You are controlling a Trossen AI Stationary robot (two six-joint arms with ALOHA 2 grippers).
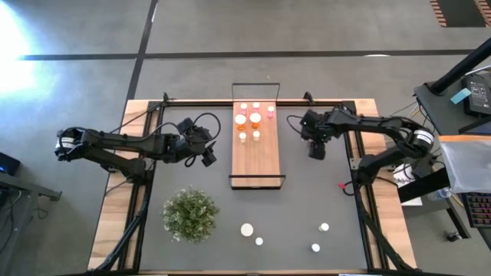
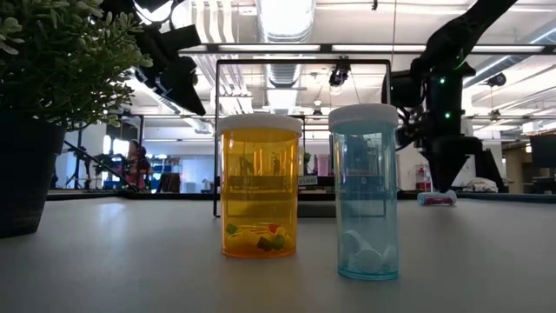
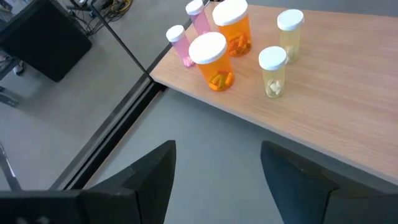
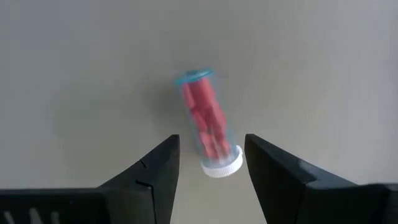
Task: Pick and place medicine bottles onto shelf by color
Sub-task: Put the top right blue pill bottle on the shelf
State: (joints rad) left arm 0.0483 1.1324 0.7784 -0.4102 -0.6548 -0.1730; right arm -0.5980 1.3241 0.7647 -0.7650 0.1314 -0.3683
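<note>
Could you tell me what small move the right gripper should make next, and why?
Probably straight down, then close. The right gripper is open above a bottle of pink pills lying on its side on the grey mat, between the fingers but not yet gripped.

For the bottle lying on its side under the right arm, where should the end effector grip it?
Grip the fallen bottle mid-body from straight above, fingers across its width. It lies flat on the mat, so the white cap faces sideways; the right end effector hangs open above it.
</note>
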